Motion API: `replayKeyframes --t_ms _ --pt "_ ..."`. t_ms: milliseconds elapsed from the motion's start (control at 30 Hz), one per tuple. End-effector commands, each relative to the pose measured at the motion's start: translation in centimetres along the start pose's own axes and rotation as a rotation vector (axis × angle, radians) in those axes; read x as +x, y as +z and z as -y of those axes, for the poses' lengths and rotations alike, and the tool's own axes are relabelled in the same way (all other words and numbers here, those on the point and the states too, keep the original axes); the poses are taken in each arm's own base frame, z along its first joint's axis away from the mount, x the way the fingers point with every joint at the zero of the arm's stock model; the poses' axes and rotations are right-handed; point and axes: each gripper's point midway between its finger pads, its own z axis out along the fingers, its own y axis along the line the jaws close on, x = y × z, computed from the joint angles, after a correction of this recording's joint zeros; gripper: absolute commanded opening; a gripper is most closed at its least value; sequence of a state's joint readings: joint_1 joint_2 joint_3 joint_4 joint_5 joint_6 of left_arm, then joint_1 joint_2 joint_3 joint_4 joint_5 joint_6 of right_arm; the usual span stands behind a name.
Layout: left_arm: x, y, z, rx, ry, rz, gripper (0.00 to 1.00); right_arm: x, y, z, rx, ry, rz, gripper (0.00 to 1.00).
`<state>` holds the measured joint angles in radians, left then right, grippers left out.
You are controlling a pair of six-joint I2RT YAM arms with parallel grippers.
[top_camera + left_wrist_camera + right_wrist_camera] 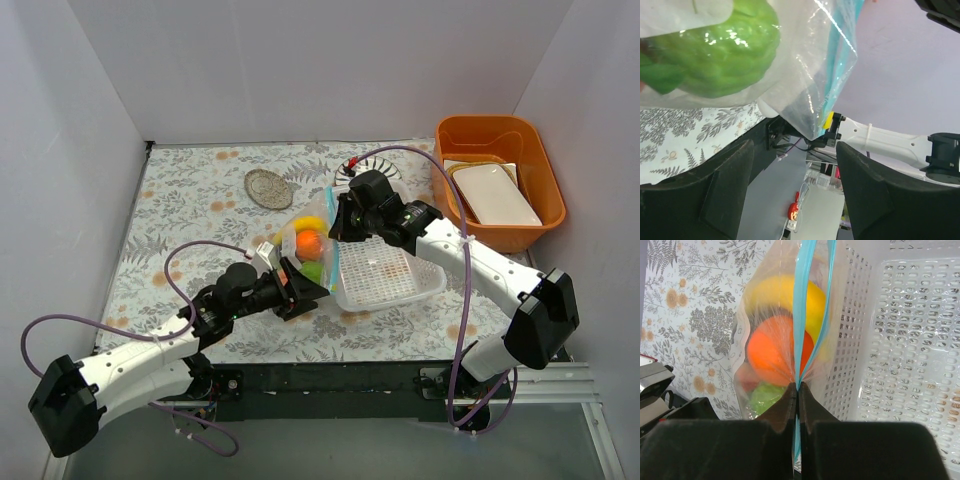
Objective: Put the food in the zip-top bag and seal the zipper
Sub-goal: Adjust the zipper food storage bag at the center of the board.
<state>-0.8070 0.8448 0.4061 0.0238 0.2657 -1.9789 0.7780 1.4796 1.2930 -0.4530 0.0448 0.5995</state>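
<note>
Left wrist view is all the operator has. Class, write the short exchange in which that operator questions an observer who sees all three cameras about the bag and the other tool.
Operator: I see a green fruit inside the bag, and my left tool is open near it. Where is the right tool?
Observer: The right tool is shut on the zipper, pinching the blue strip at the bag's mouth.
Operator: Is anything else bagged?
Observer: Yes, an orange and a yellow fruit are in there too.
</note>
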Motion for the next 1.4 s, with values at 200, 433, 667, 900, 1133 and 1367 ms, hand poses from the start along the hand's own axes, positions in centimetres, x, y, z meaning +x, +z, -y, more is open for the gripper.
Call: replayKeyframes --t_ms 200,433,667,900,1133,1367 --pt "-2.0 0.3 2.0 0.142 -0.109 0.15 0.63 -1.5 -1.5 -0.6 -0.036 0.011 0.063 0.01" --pt "-2.9 0.8 2.8 0.18 -0.121 0.185 0.58 -1.5 -1.6 -1.0 -0.058 0.013 0.061 0.01" --pt "-2.2 1.4 3.1 0.208 -0.143 0.144 0.56 -1.5 -1.5 -1.1 -0.057 0.013 0.06 0.01" --pt "-1.5 1.6 2.5 0.189 -0.159 0.117 0.42 -1.6 -1.5 -1.1 -0.055 0.013 0.061 0.01" --pt "-1.6 1.3 2.3 0.184 -0.167 0.138 0.3 -1.4 -1.3 -1.1 -0.059 0.014 0.052 0.01" --pt "-1.0 1.9 2.8 0.19 -0.171 0.089 0.44 -1.3 -1.2 -1.0 -0.059 0.014 0.051 0.01"
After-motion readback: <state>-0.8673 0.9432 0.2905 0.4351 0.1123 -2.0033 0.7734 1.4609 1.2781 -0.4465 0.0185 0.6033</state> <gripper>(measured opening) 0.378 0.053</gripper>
